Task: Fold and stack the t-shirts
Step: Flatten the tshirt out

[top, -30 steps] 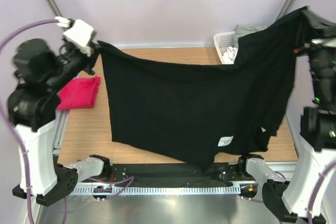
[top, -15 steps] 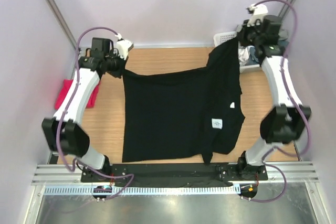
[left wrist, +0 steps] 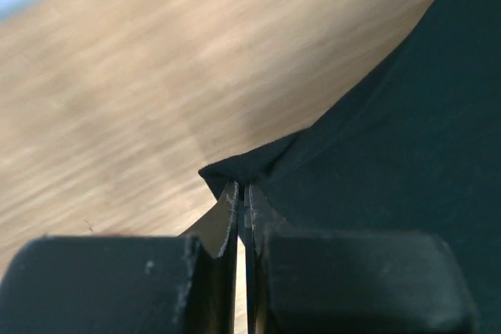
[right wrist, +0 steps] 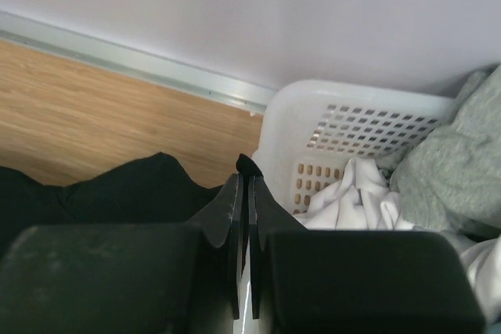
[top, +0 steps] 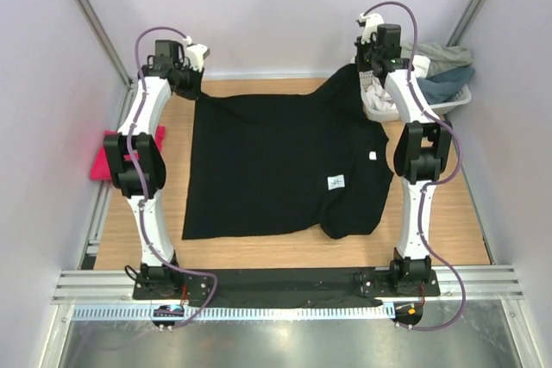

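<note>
Your large plain black cloth t-shirt (top: 267,161) is spread out over the middle of the light wooden table (top: 457,213), its far edge held up in the air. Your left fingers (top: 191,85) are at 11 o'clock above the table, pressed together on the shirt's far left corner. In the left wrist view they meet with a peak of black cloth pinched between them, and the wood behind is blurred. Your right fingers (top: 366,73) are at 1 o'clock, likewise closed on the far right corner. The right wrist view shows a small tip of black fabric poking up between them.

From that corner the cloth hangs down in a bunched ridge. It is just beside the white latticed plastic basket (top: 461,96) at 2 o'clock, which holds white, grey and blue-grey laundry (top: 435,71). The shirt's near right part, around 5 o'clock, is folded over itself in a rumpled lobe. Two small white tags (top: 336,182) show on that side, one near the middle right and one closer to the right arm (top: 421,152). The near left edge runs fairly straight toward 7 o'clock.

The bright pink-magenta cloth t-shirt (top: 102,163) rests at 9 o'clock, at the table's left edge. It is partly hidden behind the left arm (top: 138,161) and apart from the black one. Both arms are stretched out long toward 12 o'clock.
</note>
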Controlling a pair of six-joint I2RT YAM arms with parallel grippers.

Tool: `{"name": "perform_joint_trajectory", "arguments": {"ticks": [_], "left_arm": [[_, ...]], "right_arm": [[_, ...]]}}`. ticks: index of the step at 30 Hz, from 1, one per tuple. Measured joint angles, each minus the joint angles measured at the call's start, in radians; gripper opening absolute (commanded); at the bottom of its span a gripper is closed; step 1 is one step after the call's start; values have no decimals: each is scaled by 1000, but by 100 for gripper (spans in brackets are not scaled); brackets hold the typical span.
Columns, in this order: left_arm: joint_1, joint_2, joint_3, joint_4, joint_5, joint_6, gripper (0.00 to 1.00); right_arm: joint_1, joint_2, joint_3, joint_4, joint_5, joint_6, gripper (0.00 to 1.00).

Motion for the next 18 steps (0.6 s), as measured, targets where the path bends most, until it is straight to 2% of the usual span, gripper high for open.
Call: {"name": "perform_joint_trajectory", "arguments": {"ticks": [4,8,11,18], "left_arm": [[-2,-52,35,3,6,-23,0],[-3,-195,35,5,6,-38,0],[-6,-344,17,17,6,-43,0],[-32,-761,-114,37,11,-43,0]], "right_arm": [[12,-61,5,6,30,0,1],[6,-213,-2,-2,41,0,1],[2,-398,-38,4,43,8,1],[0,-906,-246,14,41,10,1]]}}
